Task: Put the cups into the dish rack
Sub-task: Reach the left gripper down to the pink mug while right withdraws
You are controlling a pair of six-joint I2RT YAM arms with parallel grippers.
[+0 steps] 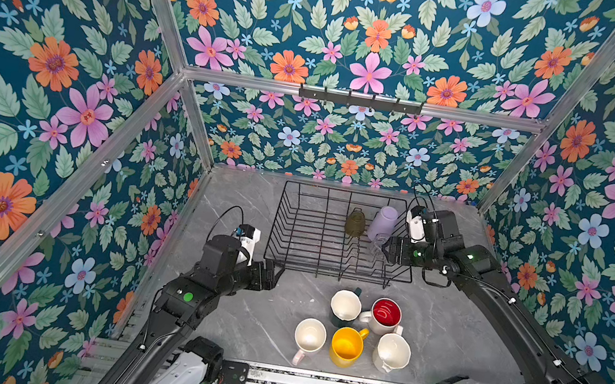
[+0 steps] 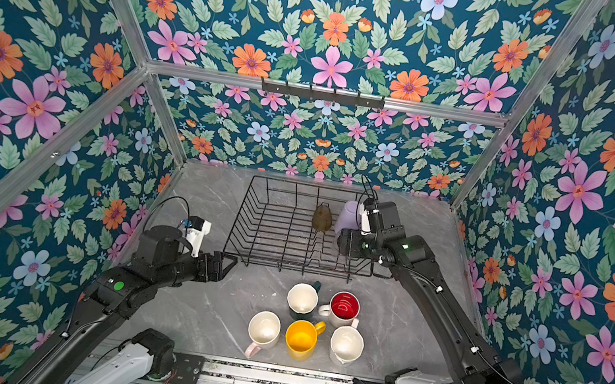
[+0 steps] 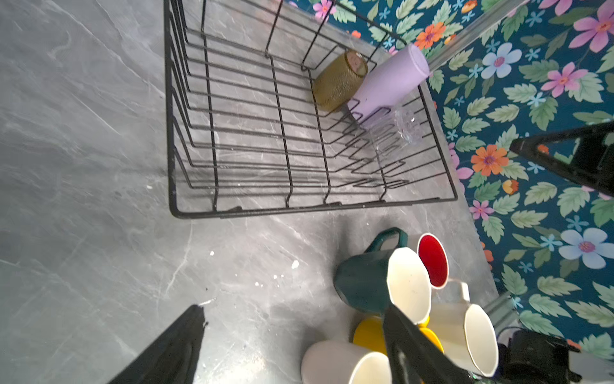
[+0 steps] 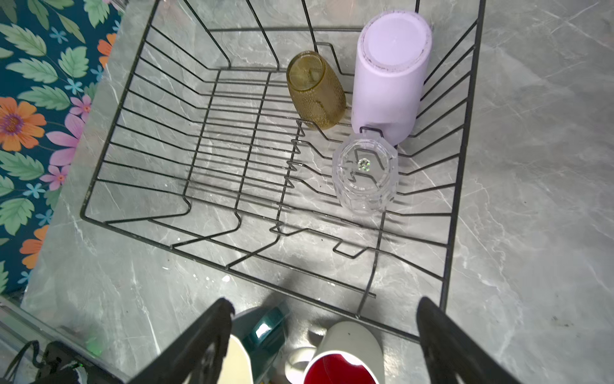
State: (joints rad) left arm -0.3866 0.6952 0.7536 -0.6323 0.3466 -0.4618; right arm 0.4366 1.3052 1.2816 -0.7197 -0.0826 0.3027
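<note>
The dish rack [image 1: 306,226] stands on the counter [image 1: 441,339]. In its far right part the olive-amber glass [image 1: 355,222] and the lilac tumbler [image 1: 383,222] lean with their bottoms up, and the clear glass [image 4: 365,176] is just in front of the tumbler. In front of the rack stand the dark green mug [image 1: 345,307], red-lined white mug [image 1: 385,316], pale pink mug [image 1: 309,337], yellow mug [image 1: 347,346] and white mug [image 1: 392,352]. The left gripper [image 3: 294,307] hangs beside the rack's front left corner, its jaws apart and empty. The right gripper [image 4: 324,301] is over the rack's right side, its jaws also apart and empty.
</note>
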